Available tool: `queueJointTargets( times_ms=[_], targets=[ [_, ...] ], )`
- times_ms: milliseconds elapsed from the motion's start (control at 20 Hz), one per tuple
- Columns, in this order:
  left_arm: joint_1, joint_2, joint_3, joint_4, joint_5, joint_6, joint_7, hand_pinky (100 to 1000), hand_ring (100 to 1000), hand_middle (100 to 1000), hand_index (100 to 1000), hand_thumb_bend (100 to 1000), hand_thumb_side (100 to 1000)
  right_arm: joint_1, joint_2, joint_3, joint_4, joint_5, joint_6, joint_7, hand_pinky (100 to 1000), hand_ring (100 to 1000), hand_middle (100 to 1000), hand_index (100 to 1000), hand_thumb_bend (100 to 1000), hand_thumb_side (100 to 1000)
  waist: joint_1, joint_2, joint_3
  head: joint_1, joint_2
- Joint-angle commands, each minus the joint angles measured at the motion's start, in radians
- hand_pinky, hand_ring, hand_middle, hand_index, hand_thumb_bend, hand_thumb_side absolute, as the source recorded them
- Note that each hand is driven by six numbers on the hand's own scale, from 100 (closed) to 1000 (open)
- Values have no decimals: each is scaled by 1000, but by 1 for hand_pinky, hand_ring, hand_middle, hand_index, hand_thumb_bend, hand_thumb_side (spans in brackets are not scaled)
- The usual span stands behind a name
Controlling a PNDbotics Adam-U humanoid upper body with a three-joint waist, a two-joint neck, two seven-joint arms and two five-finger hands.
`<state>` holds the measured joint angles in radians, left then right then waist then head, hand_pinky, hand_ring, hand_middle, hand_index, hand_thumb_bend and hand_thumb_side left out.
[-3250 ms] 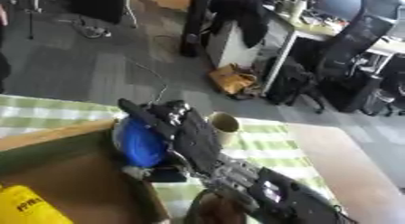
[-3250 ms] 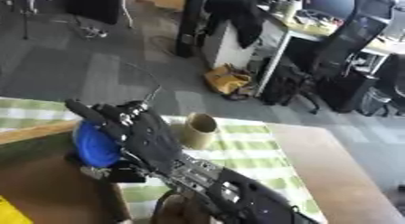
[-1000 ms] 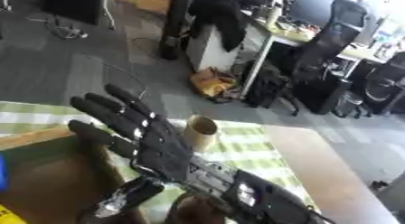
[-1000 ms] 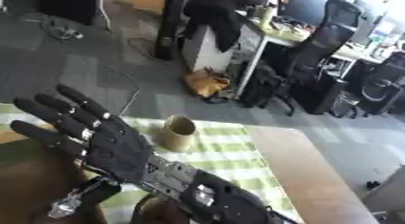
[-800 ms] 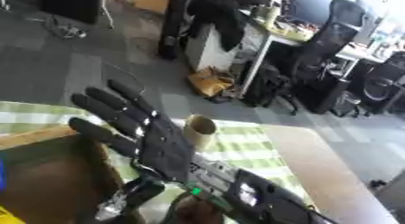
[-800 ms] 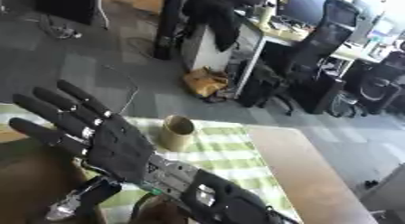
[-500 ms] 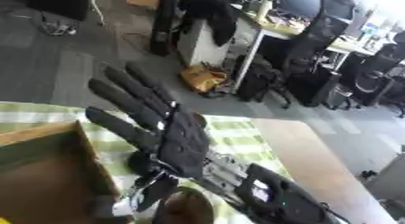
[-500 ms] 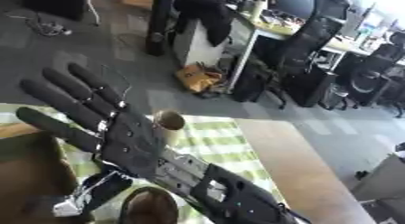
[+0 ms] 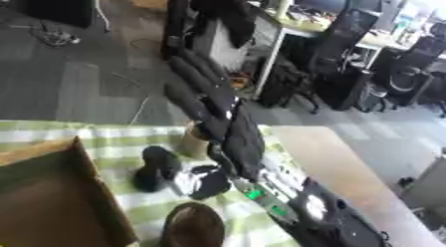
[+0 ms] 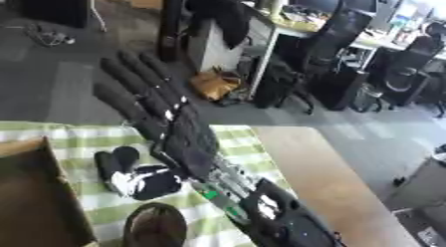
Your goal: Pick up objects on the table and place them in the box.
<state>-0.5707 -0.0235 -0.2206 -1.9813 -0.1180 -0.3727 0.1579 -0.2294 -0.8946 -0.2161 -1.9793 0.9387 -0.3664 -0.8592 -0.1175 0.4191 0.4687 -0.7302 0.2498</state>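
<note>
- Office chairs behind; green-striped desk (image 9: 113, 146) holds the box (image 9: 52, 201).
- Your right hand (image 10: 174, 126) hovers, fingers (image 10: 131, 74) straight, empty.
- Tan cup (image 9: 193, 141) and black-white object (image 10: 144, 181) not yet boxed.

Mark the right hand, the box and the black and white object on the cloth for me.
right hand (image 10: 187, 134), right eye view, on the back of the palm
box (image 9: 91, 184), left eye view, on its cardboard wall
black and white object (image 10: 139, 184), right eye view, on its middle

Black office chairs (image 9: 348, 37) stand beyond a green striped tablecloth (image 9: 122, 141).
</note>
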Motion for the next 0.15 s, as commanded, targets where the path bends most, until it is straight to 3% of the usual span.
queueJointTargets(
  times_ms=[50,150],
  targets=[
    [4,-1,13,-19,-18,2,14,785,1000,978,832,189,1000,23,6,-82,-21,-60,-66,-48,1000,1000,1000,1000,100,1000,24,-41,-32,143,12],
    [15,5,23,-19,-29,11,24,787,1000,982,835,188,1000,54,24,-97,-21,-114,-76,-48,1000,1000,1000,1000,100,1000,52,-57,-82,245,20]
  ],
)
